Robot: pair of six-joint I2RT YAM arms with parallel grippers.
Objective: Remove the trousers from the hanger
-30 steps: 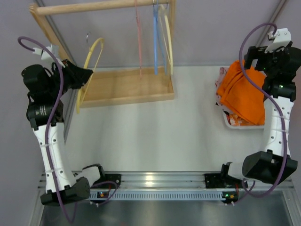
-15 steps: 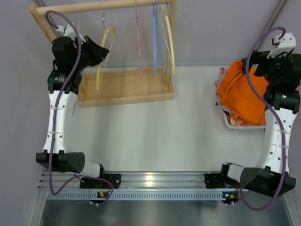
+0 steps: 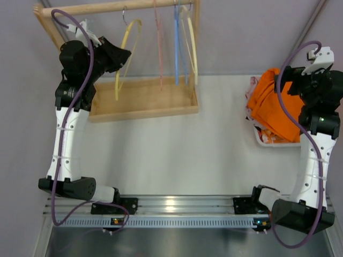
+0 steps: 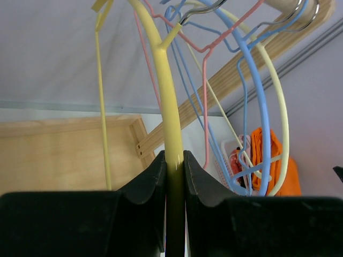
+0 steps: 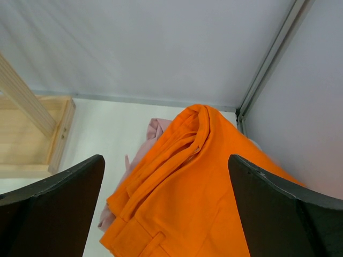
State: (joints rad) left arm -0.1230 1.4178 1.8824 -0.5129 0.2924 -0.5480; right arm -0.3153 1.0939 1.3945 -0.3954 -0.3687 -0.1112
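The orange trousers (image 3: 278, 107) lie heaped in a white bin (image 3: 266, 142) at the table's (image 3: 187, 155) right edge, long axis running far to near. The pink trousers (image 5: 155, 133) peek out beneath. The right pincer (image 5: 165, 160) gapes wide above them. The left pincer (image 4: 174, 160) clamps a yellow hanger (image 4: 163, 91).

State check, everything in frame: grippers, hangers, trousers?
left gripper: shut on the yellow hanger.
right gripper: open, empty, above the orange trousers.
yellow hanger: bare, gripped, hook up by the rail.
pink hanger: bare, on the rail.
blue hangers: bare, on the rail.
orange trousers: off hanger, crumpled in the bin.
pink trousers: under the orange pair, mostly hidden.
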